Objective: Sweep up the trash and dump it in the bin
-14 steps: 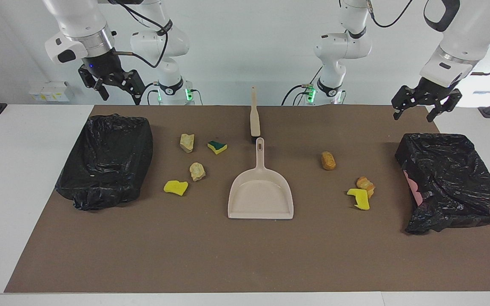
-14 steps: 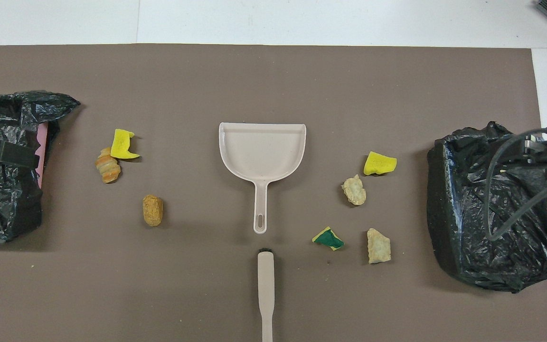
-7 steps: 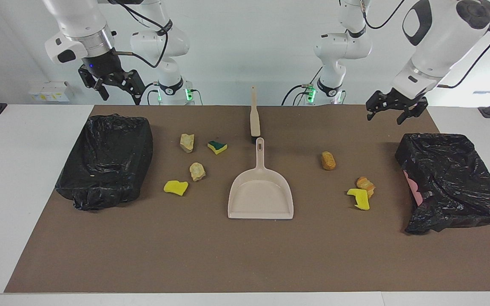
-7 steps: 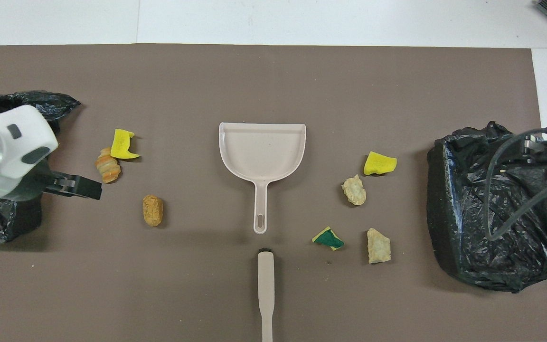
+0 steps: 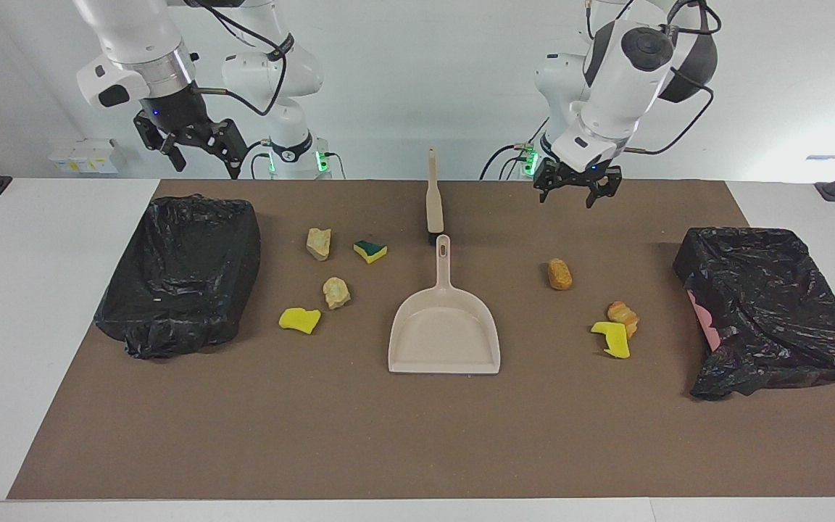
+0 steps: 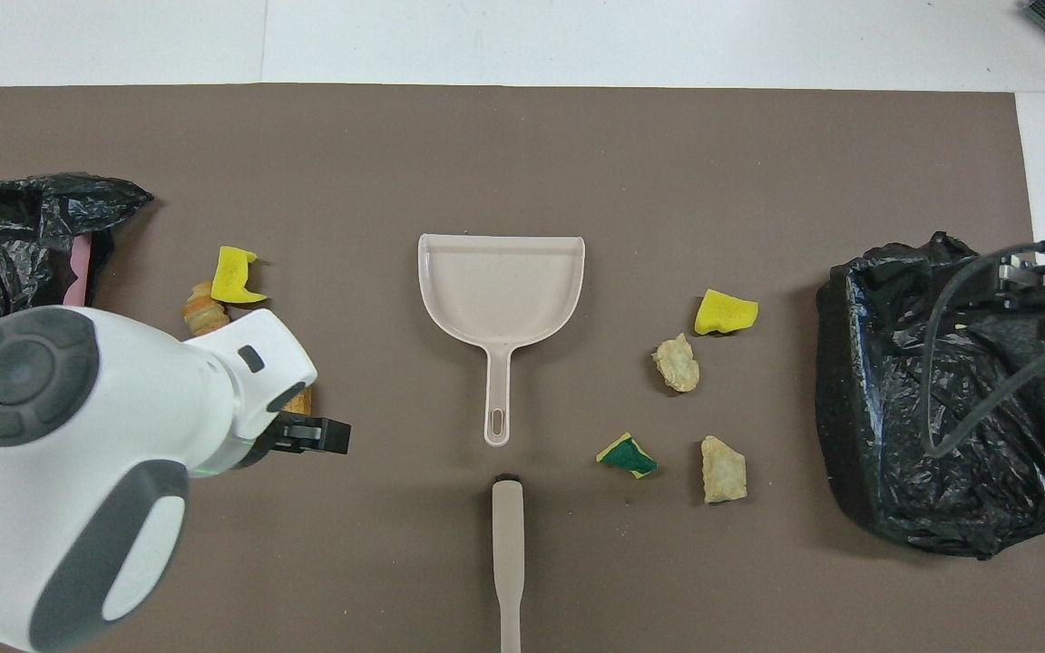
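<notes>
In the upper left of the facing view the right gripper (image 5: 204,156) waits over a black-bagged bin (image 5: 182,272), fingers spread wide and empty. Next along the mat lie four scraps of trash: a yellow sponge (image 5: 299,320), a tan lump (image 5: 319,243), a second tan lump (image 5: 336,292) and a green-and-yellow sponge (image 5: 370,251).

At centre, the brush (image 5: 433,203) lies with its long axis running up and down the frame, handle toward the top edge. Its head almost meets the handle tip of the dustpan (image 5: 443,344), which lies in line below it with its mouth toward the bottom.

The left gripper (image 5: 578,194) hangs right of centre near the mat's top edge, fingers wide apart and holding nothing. The brush handle lies to its left in the frame. This gripper is much nearer to it than the right one, so the pick-up looks to be its job.

Right of it lie three more scraps: a brown lump (image 5: 559,274), a second yellow sponge (image 5: 612,341) and, touching that sponge, an orange-brown lump (image 5: 624,313). A second bin (image 5: 773,312) ends the row.

Count: seven scraps, two bins, one brush, one dustpan.
</notes>
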Tool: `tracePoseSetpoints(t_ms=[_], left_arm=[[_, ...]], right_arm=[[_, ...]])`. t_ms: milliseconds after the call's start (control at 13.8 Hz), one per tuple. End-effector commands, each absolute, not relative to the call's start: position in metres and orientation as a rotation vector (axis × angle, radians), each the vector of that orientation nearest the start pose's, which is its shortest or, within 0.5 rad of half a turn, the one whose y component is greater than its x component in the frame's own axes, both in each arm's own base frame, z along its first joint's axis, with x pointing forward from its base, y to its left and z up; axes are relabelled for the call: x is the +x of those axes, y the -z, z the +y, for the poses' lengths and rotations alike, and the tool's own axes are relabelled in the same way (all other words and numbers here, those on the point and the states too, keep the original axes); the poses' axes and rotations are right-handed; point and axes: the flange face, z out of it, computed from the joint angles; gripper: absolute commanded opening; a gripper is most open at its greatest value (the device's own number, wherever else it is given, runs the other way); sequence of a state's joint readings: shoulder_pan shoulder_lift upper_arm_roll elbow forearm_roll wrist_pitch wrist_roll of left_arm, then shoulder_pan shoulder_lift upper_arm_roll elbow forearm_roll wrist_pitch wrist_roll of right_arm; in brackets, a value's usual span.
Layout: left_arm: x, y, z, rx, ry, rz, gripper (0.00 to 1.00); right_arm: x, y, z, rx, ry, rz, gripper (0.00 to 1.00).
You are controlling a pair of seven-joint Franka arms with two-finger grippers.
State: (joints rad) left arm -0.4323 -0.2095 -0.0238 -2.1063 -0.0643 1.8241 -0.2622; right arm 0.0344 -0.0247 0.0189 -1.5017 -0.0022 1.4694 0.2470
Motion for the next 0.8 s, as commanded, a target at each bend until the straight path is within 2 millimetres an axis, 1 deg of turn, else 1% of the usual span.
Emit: tracePoseSetpoints(t_ms=[0,72,217,362,507,579,651,724], left_arm=[[0.392,-0.472,-0.260,-3.159,-0.117,0.235,1.00],[0.378,-0.464,-0.279,-3.161,-0.105,0.233,1.00],[0.349,-0.442,-0.315,-3.155,-0.103,0.234,1.00],[0.311,-0.413,-0.348,-3.154,-0.091,0.221,1.00],[0.277,-0.396,-0.369,-3.160,-0.077,0.197,1.00],[0.263,-0.390,-0.376,-3.157,-0.079,0.184,1.00],[0.245,-0.378,-0.385,-3.155,-0.077,0.188,1.00],[0.231,-0.370,-0.391,-3.161,-0.069,0.169,1.00]], right_arm=[[0.535,-0.658,0.035,-3.108,0.005,0.311,1.00],[0.537,-0.652,0.038,-3.105,0.023,0.304,1.00],[0.542,-0.642,0.045,-3.104,0.044,0.289,1.00],[0.544,-0.631,0.063,-3.104,0.072,0.247,1.00],[0.542,-0.631,0.068,-3.102,0.071,0.251,1.00],[0.542,-0.629,0.072,-3.102,0.066,0.254,1.00],[0.541,-0.629,0.079,-3.101,0.066,0.258,1.00],[0.540,-0.628,0.079,-3.100,0.061,0.284,1.00]])
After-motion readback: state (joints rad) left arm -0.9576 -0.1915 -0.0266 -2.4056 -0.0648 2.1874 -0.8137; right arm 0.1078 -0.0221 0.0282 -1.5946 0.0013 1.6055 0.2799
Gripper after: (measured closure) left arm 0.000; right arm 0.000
